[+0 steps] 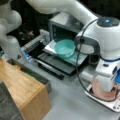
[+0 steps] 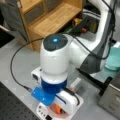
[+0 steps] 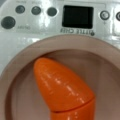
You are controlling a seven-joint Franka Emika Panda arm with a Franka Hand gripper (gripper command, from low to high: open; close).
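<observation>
1. The white Franka arm's gripper (image 1: 106,87) hangs straight down over a pale pink round bowl (image 1: 110,96) at a front view's bottom right. The bowl sits on a white appliance with dark round buttons and a black display.

2. An orange plastic carrot (image 3: 62,90) lies inside the pink bowl, as the wrist view shows. It fills the middle of that view, so it sits directly beneath the wrist camera, close under the gripper.

3. The carrot's long axis runs on a slant: its rounded tip points to the far left of the wrist view, toward the appliance's buttons, and its thicker body runs off the near edge.

4. A small patch of the orange carrot (image 2: 57,109) also peeps out below the gripper (image 2: 58,107) in a front view.

5. The fingers are not visible in any view, so I cannot tell whether the jaws are spread, pressed together or pinching the carrot.

6. Well apart, at a front view's centre, a teal round bowl (image 1: 65,48) rests on the pulled-out tray of a small grey oven (image 1: 60,27). A wooden shelf unit (image 1: 22,90) stands at the near left.
</observation>
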